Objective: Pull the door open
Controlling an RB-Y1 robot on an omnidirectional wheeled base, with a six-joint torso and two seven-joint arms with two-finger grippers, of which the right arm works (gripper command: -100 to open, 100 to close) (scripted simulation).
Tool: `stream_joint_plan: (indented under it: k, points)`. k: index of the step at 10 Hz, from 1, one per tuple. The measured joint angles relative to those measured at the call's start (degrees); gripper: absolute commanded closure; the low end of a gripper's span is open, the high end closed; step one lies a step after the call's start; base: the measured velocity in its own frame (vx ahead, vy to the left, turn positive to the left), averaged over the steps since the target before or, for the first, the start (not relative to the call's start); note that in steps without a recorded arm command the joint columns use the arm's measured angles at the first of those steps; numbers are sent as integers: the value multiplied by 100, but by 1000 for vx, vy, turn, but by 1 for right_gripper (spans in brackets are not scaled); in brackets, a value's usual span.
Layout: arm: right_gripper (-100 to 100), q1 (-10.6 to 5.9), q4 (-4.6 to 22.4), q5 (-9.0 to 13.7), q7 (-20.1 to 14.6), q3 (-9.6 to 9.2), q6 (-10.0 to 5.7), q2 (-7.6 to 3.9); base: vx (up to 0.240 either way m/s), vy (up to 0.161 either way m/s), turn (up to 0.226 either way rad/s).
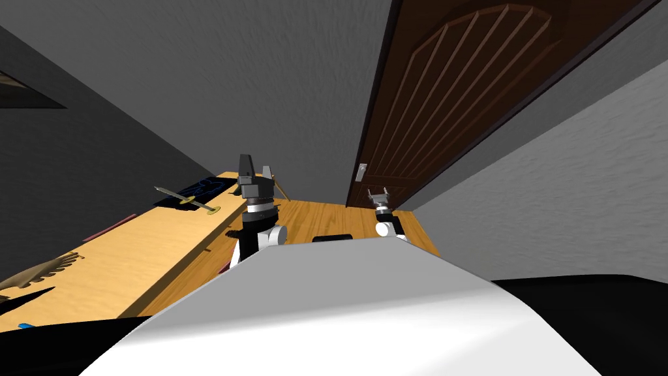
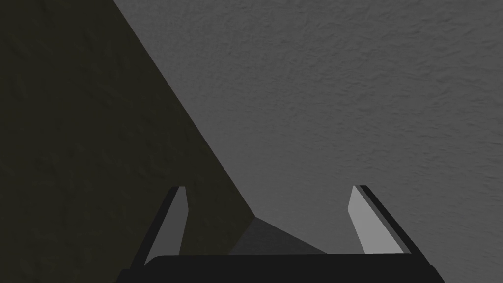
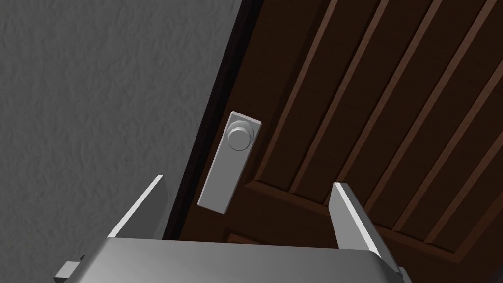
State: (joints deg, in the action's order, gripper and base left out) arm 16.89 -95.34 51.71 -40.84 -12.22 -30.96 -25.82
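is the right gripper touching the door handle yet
Apart. In the right wrist view the right gripper holds its open fingers clear of the grey door handle on both sides, with dark door showing between.

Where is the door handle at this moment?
In the right wrist view the grey door handle sits at the edge of the brown door, beside the grey wall. It is ahead of the open right gripper, untouched.

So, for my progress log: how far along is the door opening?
Done: the right gripper is lined up, open, facing the grey knob on the dark brown door, not touching it. In hand: the reach to the knob. Left: grasp and pull; the door looks shut. The left gripper is open, idle.
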Motion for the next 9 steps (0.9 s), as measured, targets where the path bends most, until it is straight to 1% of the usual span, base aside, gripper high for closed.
stream_joint_plan:
  k: [2, 4, 5, 6, 8, 9]
  points:
    - [-100, -90, 216, 181, -227, -87, -57, -104, 91, 4, 22]
    - [-100, -150, 341, 377, -401, -130, -50, -190, 99, 29, 16]
    - [-100, -179, 402, 467, -472, -162, -52, -209, 99, 7, 18]
    - [-100, -203, 462, 561, -551, -186, -52, -252, 111, 0, 22]
    - [-100, -260, 627, 717, -758, -257, -102, -353, 118, 5, 23]
    - [-100, -283, 717, 831, -878, -303, -123, -414, 128, 7, 20]
